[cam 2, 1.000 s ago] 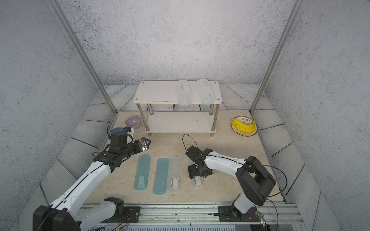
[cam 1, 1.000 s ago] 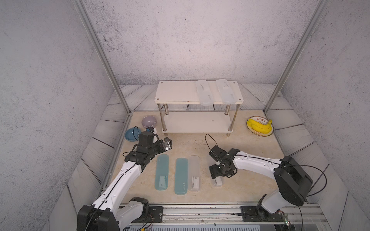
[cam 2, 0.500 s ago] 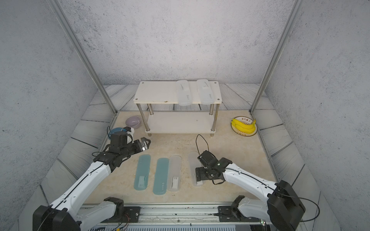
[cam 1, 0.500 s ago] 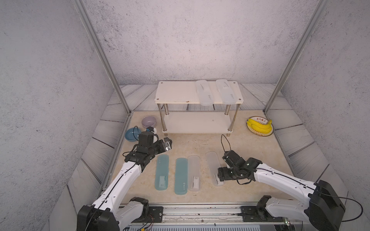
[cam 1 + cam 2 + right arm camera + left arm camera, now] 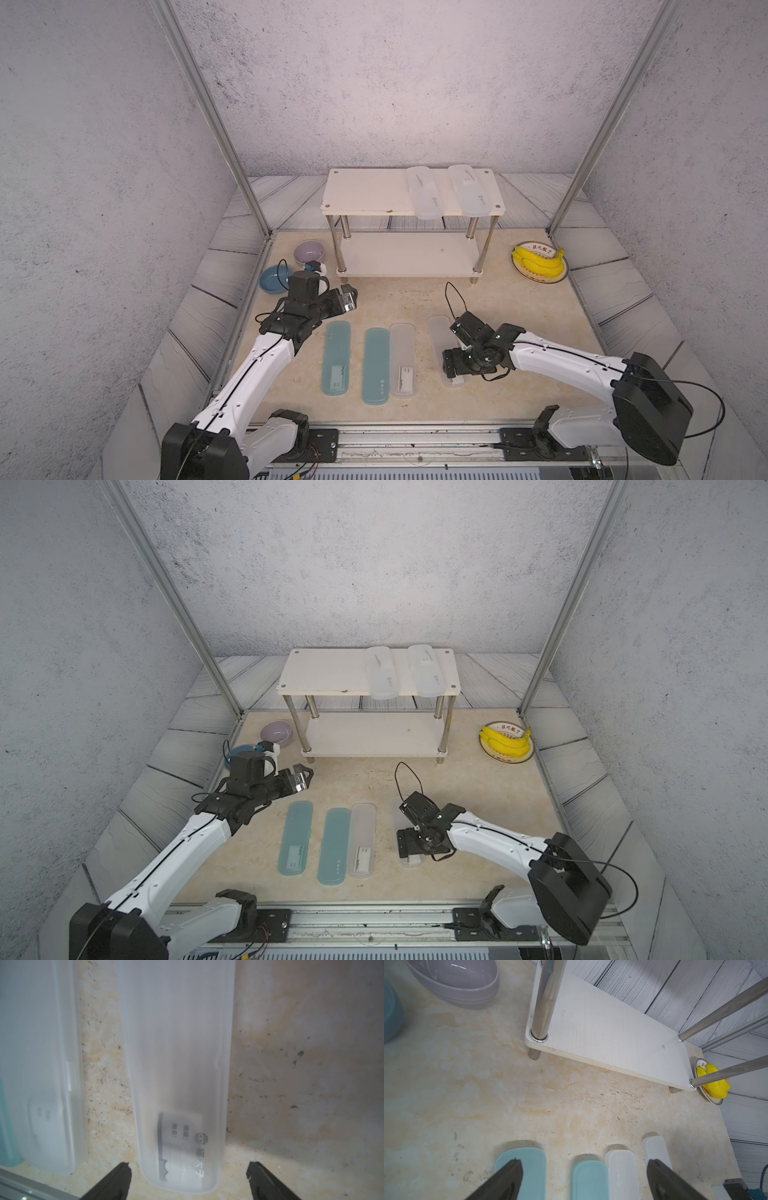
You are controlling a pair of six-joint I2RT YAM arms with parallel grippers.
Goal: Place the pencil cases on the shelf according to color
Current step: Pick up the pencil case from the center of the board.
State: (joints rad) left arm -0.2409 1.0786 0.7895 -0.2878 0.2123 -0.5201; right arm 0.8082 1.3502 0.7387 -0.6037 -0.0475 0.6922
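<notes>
Tabletop [image 5: 301,1064] open beside frosted case [image 5: 176,1064]; right pincer [image 5: 188,1164] spread wide astride it, edges untouched.

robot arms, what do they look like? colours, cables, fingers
Both the left arm and right arm have white link shells with black joints and black wrist blocks. A thin black cable loops free above each wrist. The fingers are dark, tapered wedges.

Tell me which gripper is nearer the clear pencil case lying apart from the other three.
Right. The right gripper is over the near end of the lone clear case, jaws open either side. The left gripper is beyond the teal cases, near the shelf.
</notes>
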